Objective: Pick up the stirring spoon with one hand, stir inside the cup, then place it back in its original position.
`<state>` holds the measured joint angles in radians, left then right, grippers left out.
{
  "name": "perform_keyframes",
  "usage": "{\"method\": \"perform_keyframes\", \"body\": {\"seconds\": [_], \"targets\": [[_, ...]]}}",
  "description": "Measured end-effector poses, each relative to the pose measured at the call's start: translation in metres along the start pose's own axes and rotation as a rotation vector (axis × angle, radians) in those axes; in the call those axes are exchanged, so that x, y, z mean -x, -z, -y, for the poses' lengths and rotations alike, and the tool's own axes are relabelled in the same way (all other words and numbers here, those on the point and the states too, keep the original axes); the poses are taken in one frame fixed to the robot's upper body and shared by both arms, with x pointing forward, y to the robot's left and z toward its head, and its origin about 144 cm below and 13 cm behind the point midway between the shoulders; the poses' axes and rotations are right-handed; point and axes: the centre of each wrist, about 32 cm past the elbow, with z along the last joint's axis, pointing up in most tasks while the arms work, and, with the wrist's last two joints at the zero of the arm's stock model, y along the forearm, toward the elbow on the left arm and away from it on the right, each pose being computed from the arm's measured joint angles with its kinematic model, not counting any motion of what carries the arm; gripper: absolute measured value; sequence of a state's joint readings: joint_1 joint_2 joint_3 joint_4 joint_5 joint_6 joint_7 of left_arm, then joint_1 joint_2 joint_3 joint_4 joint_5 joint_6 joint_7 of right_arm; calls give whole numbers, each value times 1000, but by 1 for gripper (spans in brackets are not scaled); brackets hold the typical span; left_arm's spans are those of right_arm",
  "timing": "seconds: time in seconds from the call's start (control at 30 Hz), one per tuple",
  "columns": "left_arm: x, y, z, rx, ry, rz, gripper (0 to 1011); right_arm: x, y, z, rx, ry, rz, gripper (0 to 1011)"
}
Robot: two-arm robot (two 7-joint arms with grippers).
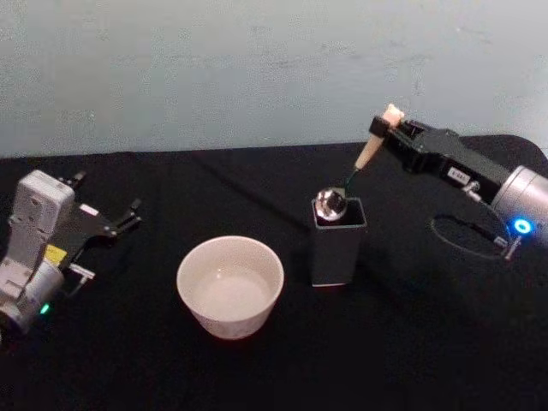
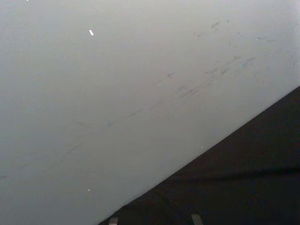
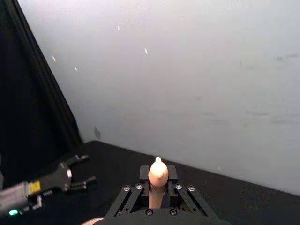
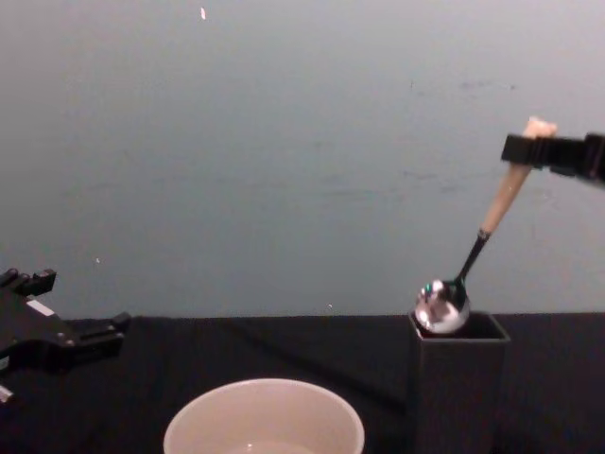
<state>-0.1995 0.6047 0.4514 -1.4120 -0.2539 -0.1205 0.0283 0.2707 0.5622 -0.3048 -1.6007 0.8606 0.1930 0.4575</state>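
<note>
Clamping the stirring spoon [image 1: 363,159], right gripper [image 1: 385,128] is poising its bowl at the holder [image 1: 337,248] mouth, outbound to cup [image 1: 229,288] or returning, undetermined; left gripper [image 1: 107,193] lying open.

Soft, dim light falls evenly from above; the wall [image 1: 257,68] glows pale and flat. The black cloth [image 1: 411,342] swallows light, and shadows are lost in it. The bowl of the spoon [image 4: 479,236] throws a small bright glint. The cup [image 1: 229,287] is bright inside, shaded low on its outer wall. A blue lamp [image 1: 521,227] and a green lamp [image 1: 43,308] glow faintly
</note>
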Motion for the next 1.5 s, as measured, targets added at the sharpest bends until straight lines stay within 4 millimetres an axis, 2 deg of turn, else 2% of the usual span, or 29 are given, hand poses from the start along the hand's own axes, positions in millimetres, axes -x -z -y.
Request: {"method": "perform_keyframes", "body": {"seconds": [0.23,0.4,0.8,1.07,1.5], "targets": [[0,0,0,0,0,0,1001,1,-8,-5,-31,-28,-14,212],[0,0,0,0,0,0,1001,6,-6,-14,-30,-56,-20,212],[0,0,0,0,0,0,1001,22,14,-36,32,-146,-26,212],[0,0,0,0,0,0,1001,31,37,-51,102,-199,14,212],[0,0,0,0,0,0,1001,42,61,-64,161,-275,71,212]]}}
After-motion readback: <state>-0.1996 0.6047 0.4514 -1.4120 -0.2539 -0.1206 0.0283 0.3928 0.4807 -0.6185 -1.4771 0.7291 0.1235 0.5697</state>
